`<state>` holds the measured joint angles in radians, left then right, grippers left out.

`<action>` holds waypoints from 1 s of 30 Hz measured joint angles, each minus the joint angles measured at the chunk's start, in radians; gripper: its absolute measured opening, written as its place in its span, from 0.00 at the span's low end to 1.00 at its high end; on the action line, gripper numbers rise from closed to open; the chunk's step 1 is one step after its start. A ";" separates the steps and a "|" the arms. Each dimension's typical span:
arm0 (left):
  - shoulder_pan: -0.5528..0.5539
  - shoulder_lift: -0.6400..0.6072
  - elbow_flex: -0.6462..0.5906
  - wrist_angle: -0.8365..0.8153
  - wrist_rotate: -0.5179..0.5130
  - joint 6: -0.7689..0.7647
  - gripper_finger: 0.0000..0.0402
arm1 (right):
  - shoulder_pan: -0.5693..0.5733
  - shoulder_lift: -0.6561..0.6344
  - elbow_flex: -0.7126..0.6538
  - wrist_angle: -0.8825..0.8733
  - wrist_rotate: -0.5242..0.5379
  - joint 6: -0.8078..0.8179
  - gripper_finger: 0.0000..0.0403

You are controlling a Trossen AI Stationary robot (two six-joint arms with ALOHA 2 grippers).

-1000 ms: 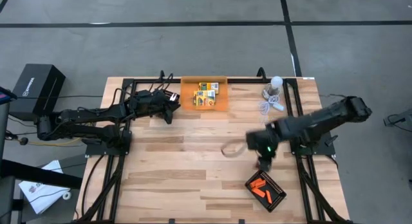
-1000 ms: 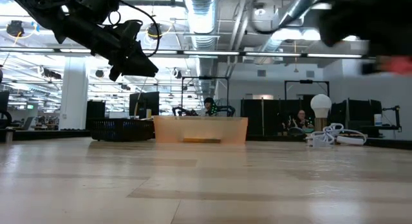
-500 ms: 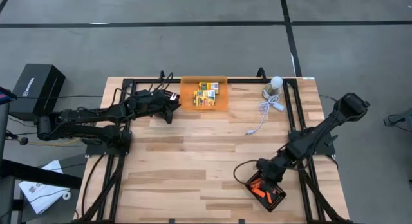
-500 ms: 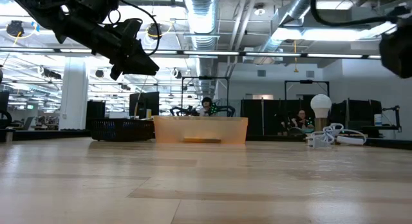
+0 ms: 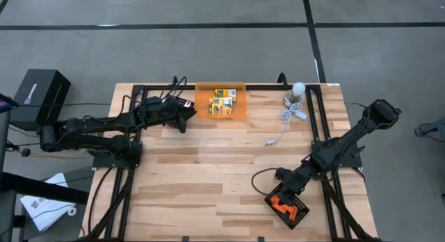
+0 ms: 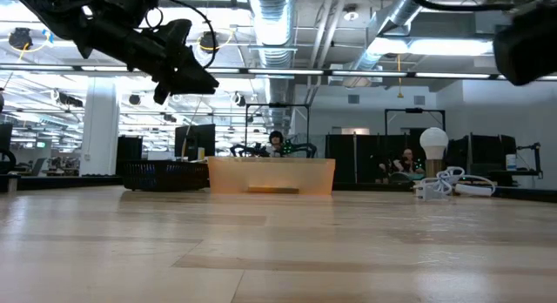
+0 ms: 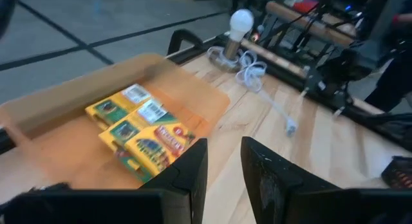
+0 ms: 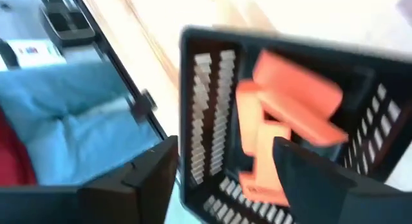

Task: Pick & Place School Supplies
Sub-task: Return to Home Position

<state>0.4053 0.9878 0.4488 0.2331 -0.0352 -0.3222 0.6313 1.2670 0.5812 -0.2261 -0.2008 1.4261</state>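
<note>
Big open workshop hall in the background, ducts and strip lights overhead, and up front it's a light wooden table (image 5: 208, 165). At the middle of the table's back edge sits an orange see-through bin (image 5: 202, 111), and the yellow-and-green crayon boxes (image 5: 223, 101) are lying inside it. Just beside that bin's left side the left gripper (image 5: 190, 115) hangs in the air above the table, fingers a little apart with nothing between them, which is pretty clear from the left wrist view. By the back right corner there's a white cable (image 5: 293, 103) with a round bulb on it. Near the front right corner is a black ridged bin (image 5: 303, 211), turned at an angle, with the orange erasers (image 5: 284, 203) piled in it. Right over that bin's back side is the right gripper (image 5: 280, 185), fingers spread wide and empty; the right wrist view looks between them onto the erasers.
</note>
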 joint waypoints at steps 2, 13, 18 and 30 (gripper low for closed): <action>0.000 0.000 0.000 0.025 0.009 -0.010 0.22 | -0.008 -0.015 0.000 0.006 0.041 0.009 0.63; 0.001 -0.177 0.000 0.103 -0.009 -0.334 0.22 | -0.107 -0.134 0.001 0.228 0.074 0.017 0.64; 0.001 -0.366 0.000 0.158 -0.011 -0.322 0.22 | -0.159 -0.181 0.001 0.267 0.029 -0.233 0.64; 0.000 -0.661 -0.030 0.145 0.097 -0.197 0.22 | -0.290 -0.223 0.002 1.061 -0.008 -0.569 0.65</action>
<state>0.4053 0.3272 0.4186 0.3776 0.0622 -0.5188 0.3414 1.0439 0.5831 0.8350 -0.2093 0.8571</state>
